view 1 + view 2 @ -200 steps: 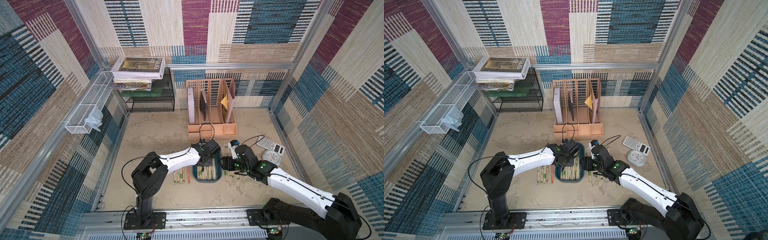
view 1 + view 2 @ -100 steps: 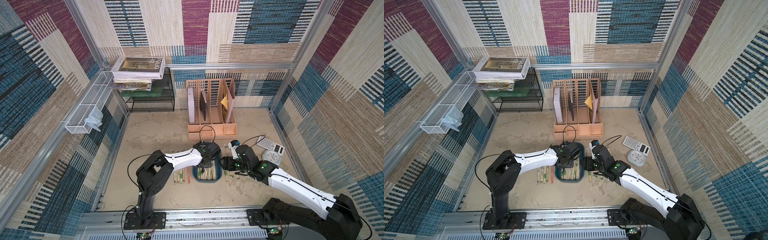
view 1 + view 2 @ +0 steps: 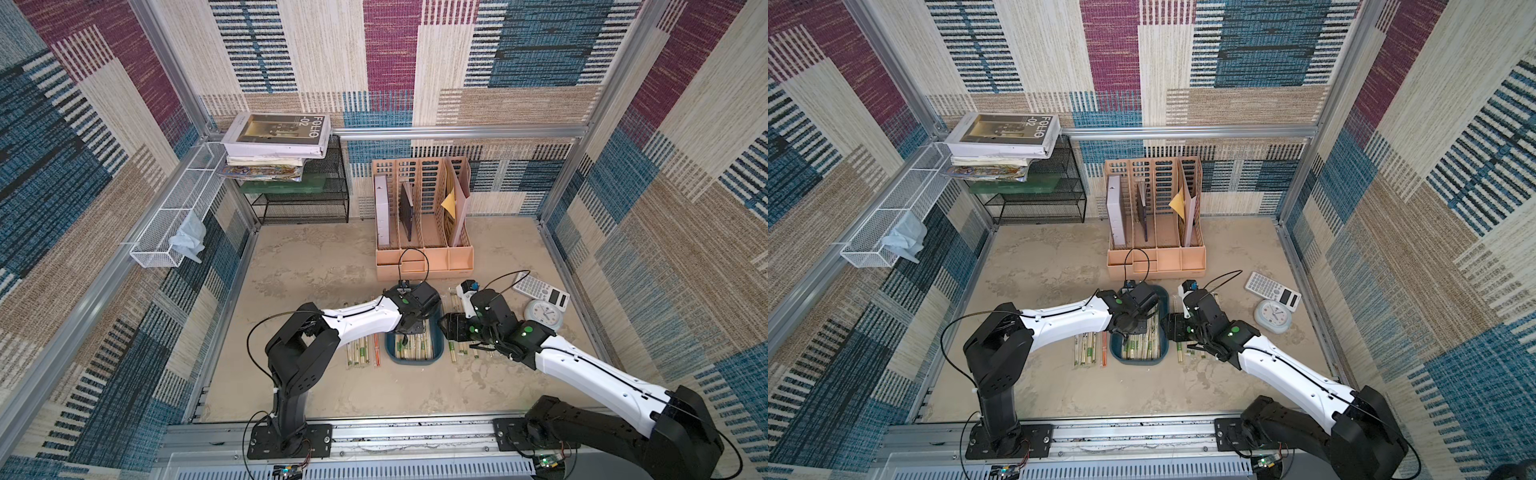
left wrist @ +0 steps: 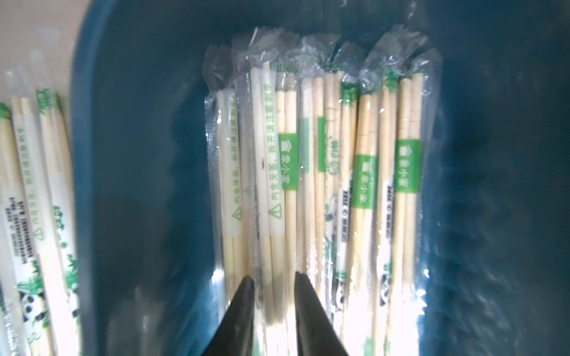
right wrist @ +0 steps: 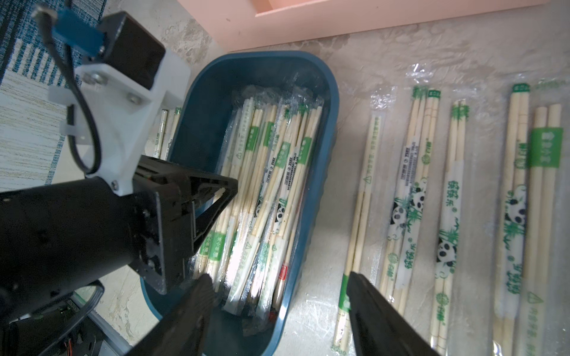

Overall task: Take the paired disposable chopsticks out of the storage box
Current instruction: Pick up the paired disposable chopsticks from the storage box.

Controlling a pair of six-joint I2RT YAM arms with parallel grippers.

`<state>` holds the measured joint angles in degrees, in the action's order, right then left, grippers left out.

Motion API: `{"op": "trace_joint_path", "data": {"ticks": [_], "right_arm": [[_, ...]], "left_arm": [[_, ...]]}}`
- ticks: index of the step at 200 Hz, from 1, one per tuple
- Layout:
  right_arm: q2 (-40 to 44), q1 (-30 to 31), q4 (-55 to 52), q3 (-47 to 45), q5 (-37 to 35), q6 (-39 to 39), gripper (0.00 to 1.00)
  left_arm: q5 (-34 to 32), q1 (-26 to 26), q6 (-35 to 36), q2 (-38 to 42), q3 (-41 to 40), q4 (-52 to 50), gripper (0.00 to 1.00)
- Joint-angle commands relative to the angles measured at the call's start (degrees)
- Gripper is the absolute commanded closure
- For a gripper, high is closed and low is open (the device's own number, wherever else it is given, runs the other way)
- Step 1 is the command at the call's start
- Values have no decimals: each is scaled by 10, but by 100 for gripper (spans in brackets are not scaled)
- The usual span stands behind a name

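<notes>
Left jaws have narrowed around a chopstick pair (image 4: 276,246) in the storage box (image 4: 138,154), grip unclear; right jaws spread.

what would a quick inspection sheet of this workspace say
surface: beige mottled tabletop, no spill seen
job's things: teal storage box holds many wrapped chopstick pairs; loose pairs lie on the tabletop both sides of it
clutter: peach file organizer, calculator, clock, black mesh rack under books, wire basket with cloth
grippers: left gripper in the box, jaws narrow either side of one pair, grip unsure; right gripper open astride the box wall
cables: black cable loops at each wrist
surroundings: woven patchwork walls, aluminium frame
</notes>
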<state>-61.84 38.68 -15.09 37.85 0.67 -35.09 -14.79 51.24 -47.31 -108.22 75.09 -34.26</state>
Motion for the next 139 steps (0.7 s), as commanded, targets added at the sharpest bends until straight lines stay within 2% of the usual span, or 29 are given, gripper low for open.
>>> {"op": "trace_joint_path", "data": {"ticks": [1,139], "right_arm": [[-3,0,1,3,1,6,28],[-1,0,-4,6,-1,8,28]], "left_arm": [[0,1,8,7,-3,4,74],[-14,-1,11,-25,-1,1,77]]}}
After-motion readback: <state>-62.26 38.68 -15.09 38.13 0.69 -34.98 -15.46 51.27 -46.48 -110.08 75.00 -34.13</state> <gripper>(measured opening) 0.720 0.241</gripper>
